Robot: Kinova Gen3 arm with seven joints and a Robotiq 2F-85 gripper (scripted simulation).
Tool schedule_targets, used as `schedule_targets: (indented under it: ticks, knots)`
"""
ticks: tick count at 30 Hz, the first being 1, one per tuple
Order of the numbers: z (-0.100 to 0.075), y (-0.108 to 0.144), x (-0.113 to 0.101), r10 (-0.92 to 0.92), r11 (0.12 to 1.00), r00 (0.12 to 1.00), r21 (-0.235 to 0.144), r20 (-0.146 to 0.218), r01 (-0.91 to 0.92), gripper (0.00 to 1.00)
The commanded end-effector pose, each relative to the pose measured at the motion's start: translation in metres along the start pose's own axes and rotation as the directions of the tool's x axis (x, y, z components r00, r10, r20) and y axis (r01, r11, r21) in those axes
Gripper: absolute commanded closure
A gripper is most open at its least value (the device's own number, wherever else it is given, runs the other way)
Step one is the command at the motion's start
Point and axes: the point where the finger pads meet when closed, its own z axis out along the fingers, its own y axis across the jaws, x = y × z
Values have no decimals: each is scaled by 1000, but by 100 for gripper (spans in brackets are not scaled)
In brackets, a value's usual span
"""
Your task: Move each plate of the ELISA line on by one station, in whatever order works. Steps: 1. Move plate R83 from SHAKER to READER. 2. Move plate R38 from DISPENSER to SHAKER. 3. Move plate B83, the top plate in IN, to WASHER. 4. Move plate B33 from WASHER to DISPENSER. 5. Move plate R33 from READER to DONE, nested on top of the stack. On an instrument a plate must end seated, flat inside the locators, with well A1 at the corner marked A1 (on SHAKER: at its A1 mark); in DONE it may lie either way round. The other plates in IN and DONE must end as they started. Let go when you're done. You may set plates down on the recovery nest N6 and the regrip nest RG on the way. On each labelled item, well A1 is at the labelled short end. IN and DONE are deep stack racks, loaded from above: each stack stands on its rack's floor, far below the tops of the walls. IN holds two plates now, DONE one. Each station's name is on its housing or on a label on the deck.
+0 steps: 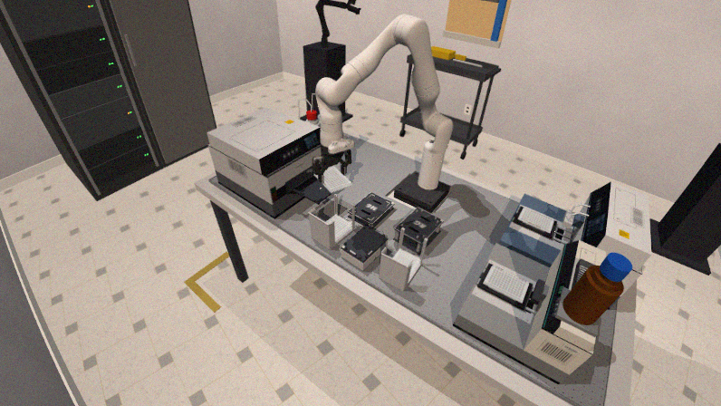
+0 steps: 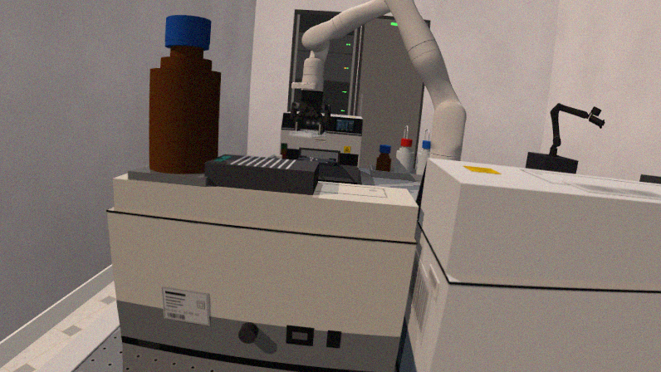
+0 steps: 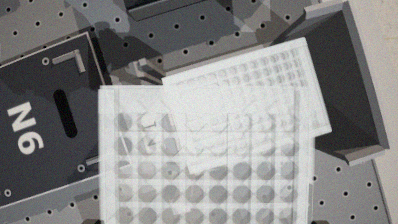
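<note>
My gripper [image 1: 332,169] [image 2: 310,115] is shut on a clear white well plate [image 1: 335,179] [image 3: 205,165] and holds it level in the air in front of the READER [image 1: 257,146]. The plate's label cannot be read. In the wrist view it fills the lower middle and hangs partly over a deep grey stack rack [image 3: 360,85] [image 1: 320,229], which has another white plate [image 3: 280,65] lying inside it. The READER's dark tray [image 1: 310,190] is bare. The nest N6 [image 3: 30,130] [image 1: 372,201] lies to one side of the held plate.
The nest RG [image 1: 418,217], a dark-topped station [image 1: 363,246] and a second rack [image 1: 398,266] stand mid-deck. Two instruments at the right each carry a white plate [image 1: 535,219] [image 1: 506,282]. A brown bottle [image 1: 595,292] stands at the far right.
</note>
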Motion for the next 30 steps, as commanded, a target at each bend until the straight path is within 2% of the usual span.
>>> schedule_targets:
  ticks: [1, 14, 20, 30]
  knots:
    - [0, 0, -1, 45, 999, 999, 2, -3, -45, 6]
    - [0, 0, -4, 173, 985, 985, 3, -2, -173, 6]
    - [0, 1, -26, 246, 969, 969, 4, -2, -246, 6]
    - [0, 1, -23, 341, 940, 940, 4, -1, -341, 6]
